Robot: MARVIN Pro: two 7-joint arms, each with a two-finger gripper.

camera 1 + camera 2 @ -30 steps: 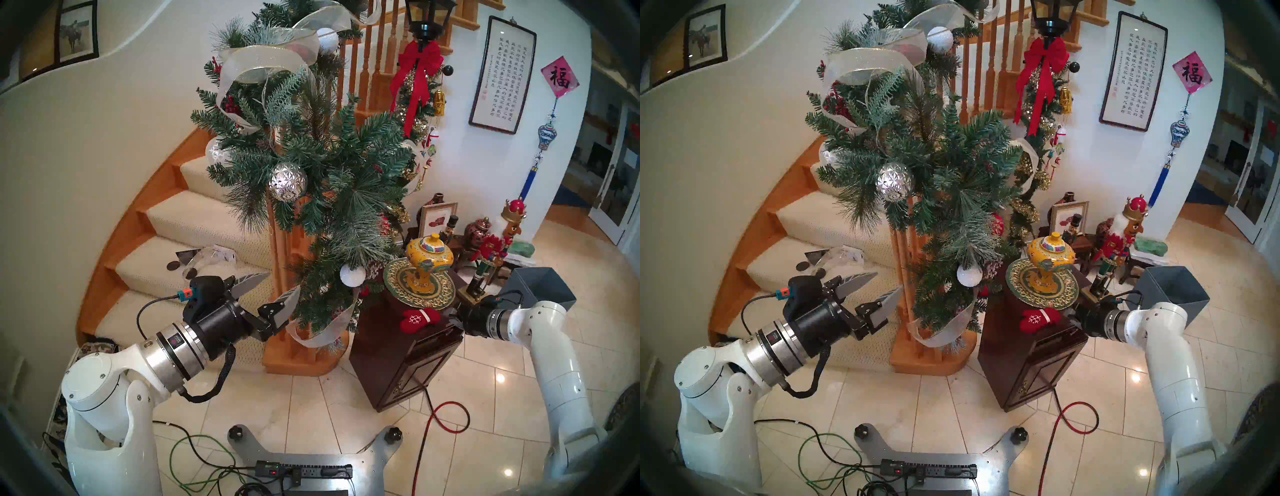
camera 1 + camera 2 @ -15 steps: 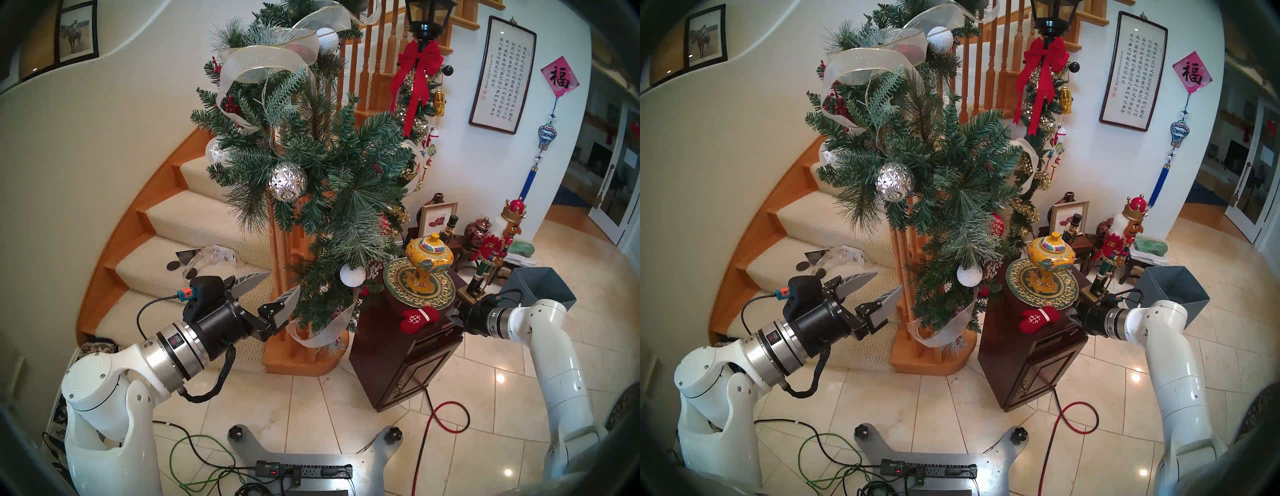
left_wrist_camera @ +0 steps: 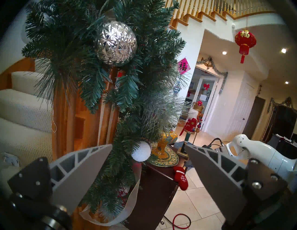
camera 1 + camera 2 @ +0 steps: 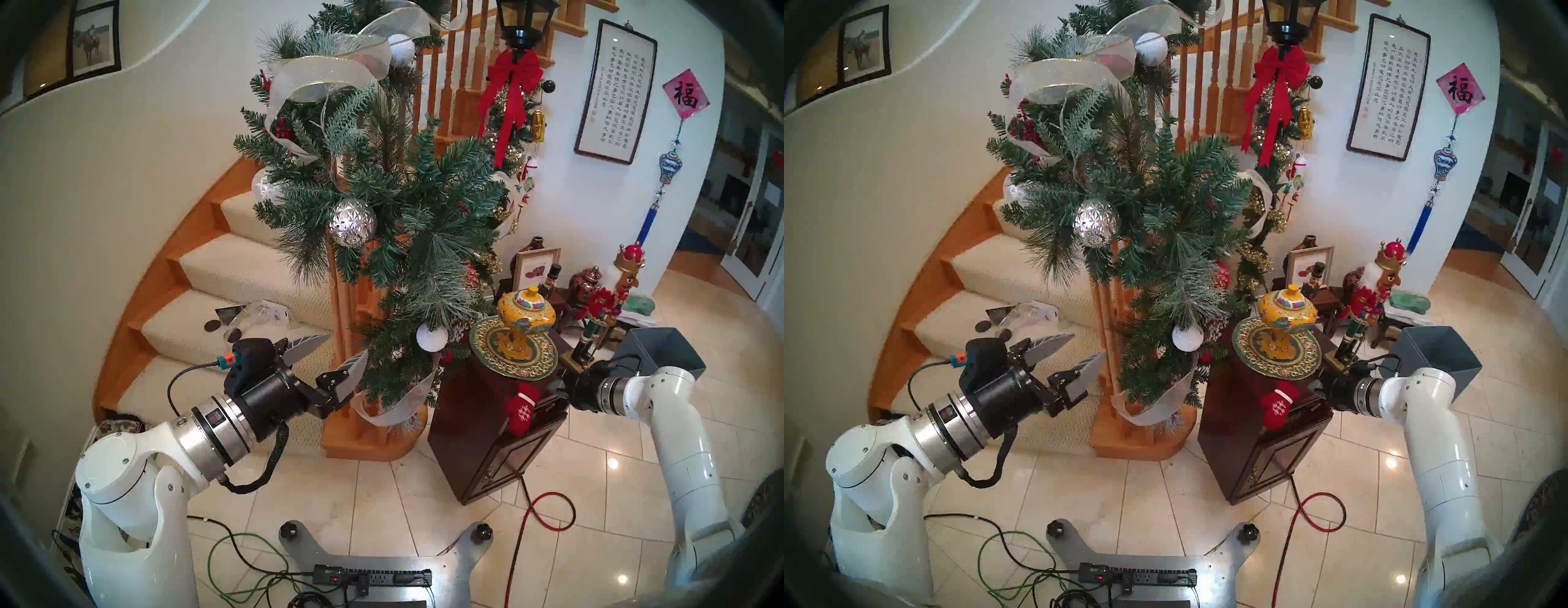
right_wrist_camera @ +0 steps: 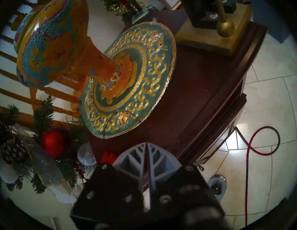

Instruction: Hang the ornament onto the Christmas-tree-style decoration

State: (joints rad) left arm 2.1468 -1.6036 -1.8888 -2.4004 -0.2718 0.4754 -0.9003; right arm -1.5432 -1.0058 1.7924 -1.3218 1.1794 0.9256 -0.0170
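Note:
The ornament, a small red mitten with a white snowflake, dangles cuff-up over the front edge of the dark wooden cabinet. It also shows in the head right view, the left wrist view and, partly hidden, the right wrist view. My right gripper is shut just right of it, with a thin dark string running out of its tips. The frosted green garland drapes the stair post. My left gripper is open and empty at its lower left.
A yellow vase on a round green-gold mat stands on the cabinet behind the mitten. Nutcrackers and a grey bin stand to the right. A silver faceted ball and a white ball hang in the garland. A red cable loops on the floor.
The mitten lay flat on the cabinet top; now it has swung right and down and dangles over the front edge. My right gripper shifted slightly. My left arm has not moved.

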